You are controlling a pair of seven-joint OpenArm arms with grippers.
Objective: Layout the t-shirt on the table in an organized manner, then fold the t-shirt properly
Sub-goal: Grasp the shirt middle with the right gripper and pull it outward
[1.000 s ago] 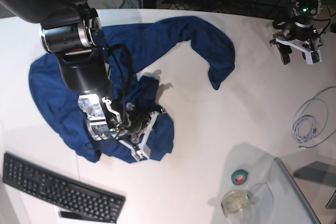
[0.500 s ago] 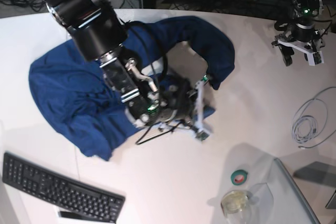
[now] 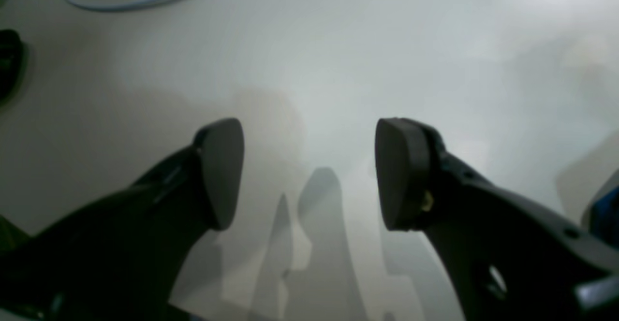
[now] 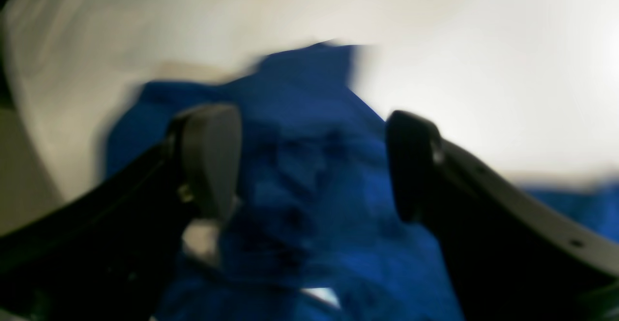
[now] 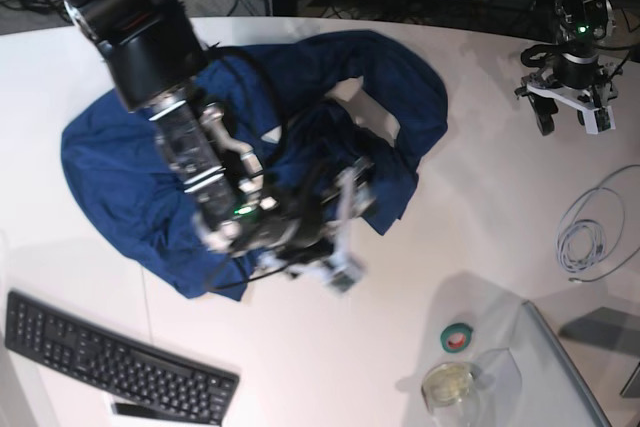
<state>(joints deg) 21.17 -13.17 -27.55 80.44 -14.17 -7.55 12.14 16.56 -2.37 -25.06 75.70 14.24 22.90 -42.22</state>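
Base view: shirt point(image 5: 120, 177) lies bunched, soft and limp; grasp at a hem. Both tools, right point(image 4: 309, 166) and left point(image 3: 309, 171), open, empty.

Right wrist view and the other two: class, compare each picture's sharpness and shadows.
Right wrist view: motion-smeared, the t-shirt blurred between the open right gripper. Left wrist view: sharper, with the left gripper casting soft finger shadows on the table. Base view: mostly crisp, only the moving right arm smeared.
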